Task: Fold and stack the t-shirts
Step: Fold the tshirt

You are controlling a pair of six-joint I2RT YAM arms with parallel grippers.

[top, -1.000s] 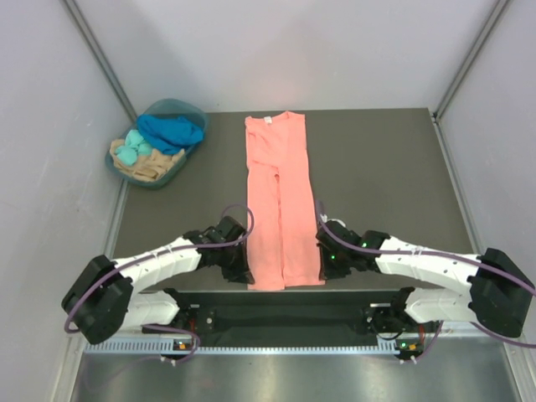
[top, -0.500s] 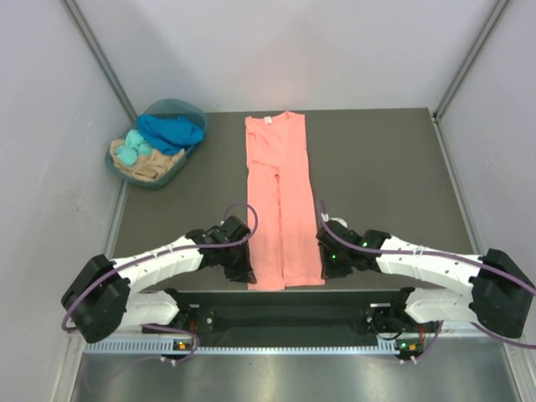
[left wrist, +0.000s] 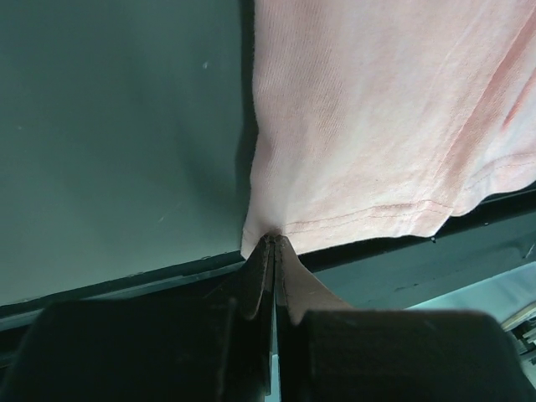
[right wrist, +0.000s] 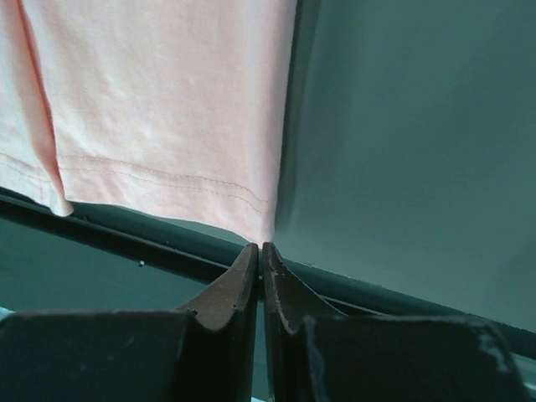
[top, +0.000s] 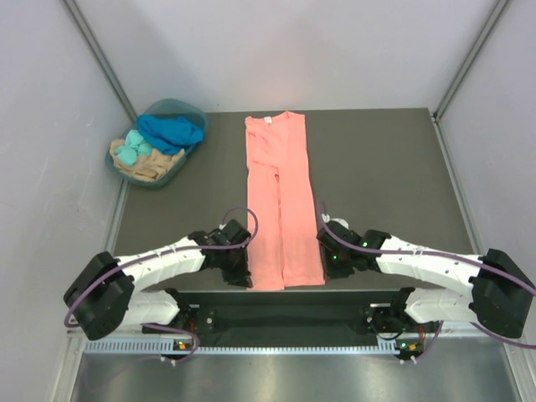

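At the far left corner of the dark tabletop (top: pixel 377 176) sits a round teal basket (top: pixel 173 103). Crumpled inside it are a blue shirt (top: pixel 172 130), a turquoise shirt (top: pixel 131 151) and a tan shirt (top: pixel 151 167), well apart from both arms. Down the middle lies the pink shirt (top: pixel 280 201), smooth and folded lengthwise into a narrow strip, collar far, hem at the near edge. The left gripper (left wrist: pixel 272 243) is clamped on the hem's left corner. The right gripper (right wrist: pixel 260 249) is all but together at the right corner; whether it catches cloth cannot be told.
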